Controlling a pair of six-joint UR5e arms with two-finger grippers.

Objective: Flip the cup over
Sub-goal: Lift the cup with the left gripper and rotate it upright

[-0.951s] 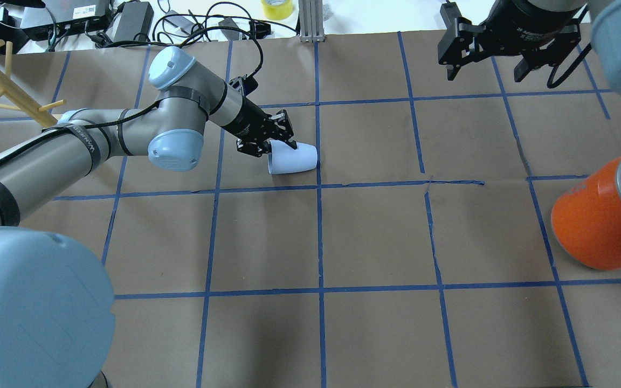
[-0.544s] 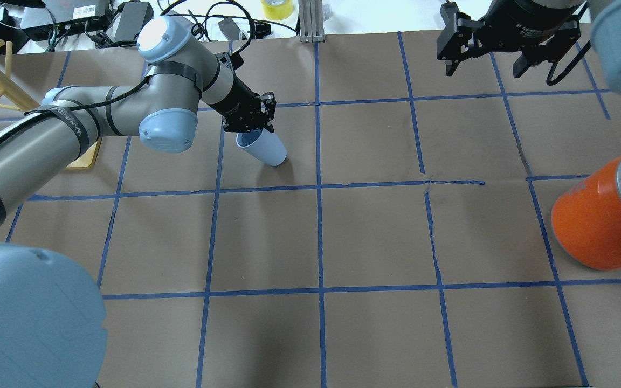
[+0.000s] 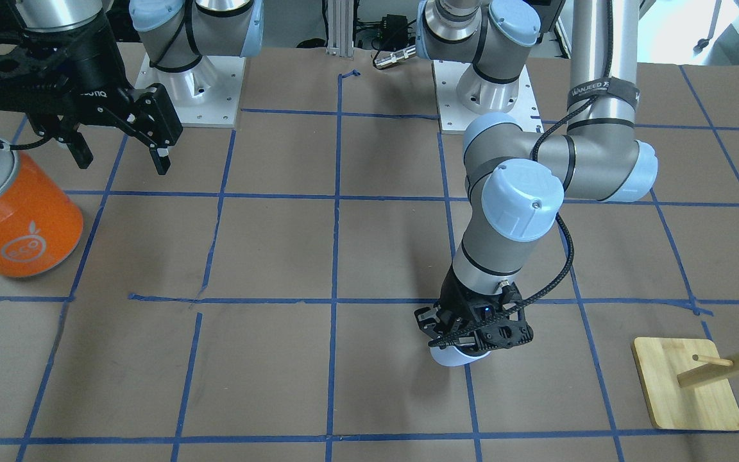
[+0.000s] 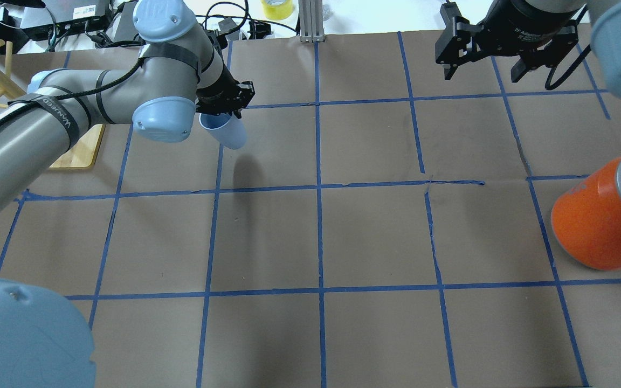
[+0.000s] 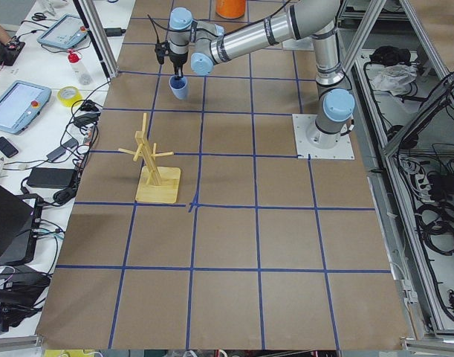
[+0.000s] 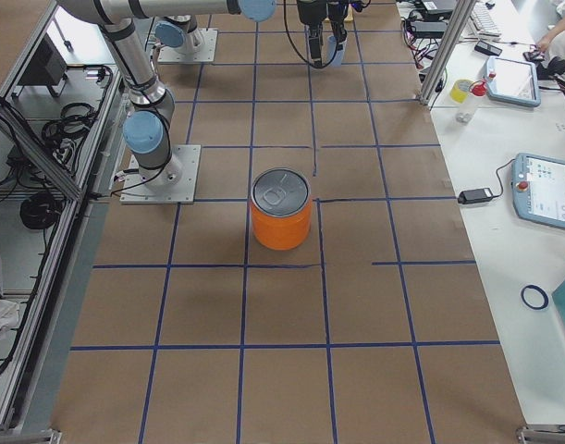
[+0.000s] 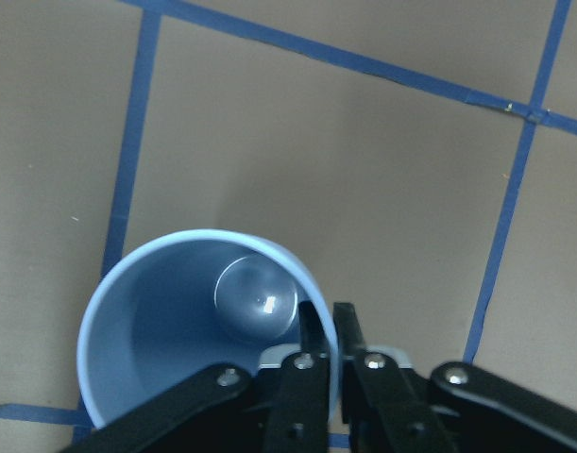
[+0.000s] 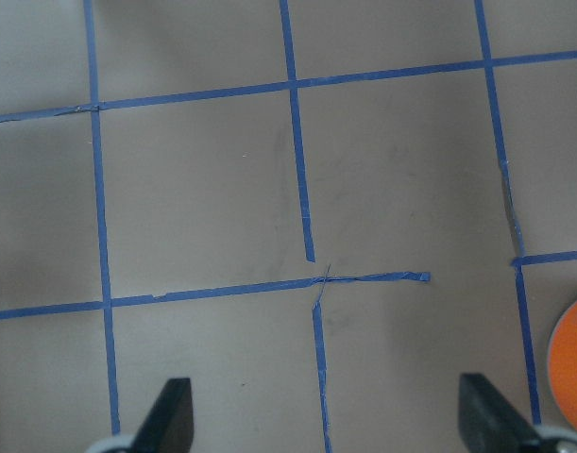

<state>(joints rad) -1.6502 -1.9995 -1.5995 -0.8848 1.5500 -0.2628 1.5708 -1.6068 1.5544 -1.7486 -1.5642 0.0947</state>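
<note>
The cup [image 4: 228, 133] is a small pale blue tumbler. My left gripper [image 4: 223, 110] is shut on its rim and holds it mouth up, slightly tilted, above the brown table. In the left wrist view one finger is inside the cup [image 7: 175, 321] and one outside, pinching the wall. The cup [image 3: 456, 356] shows under the gripper [image 3: 472, 333] in the front view. My right gripper [image 4: 482, 67] is open and empty, high over the far right of the table; it also shows in the front view [image 3: 122, 160].
A large orange can [image 4: 596, 221] with a silver top stands at the right edge. A wooden peg stand [image 3: 687, 385] sits on the left side near the left arm. Blue tape lines grid the table [image 4: 375, 237]. Cables and boxes lie beyond the far edge.
The cup lay on its side in my left gripper one second ago. It has been turned mouth up, lifted, and carried left and toward the far edge.
</note>
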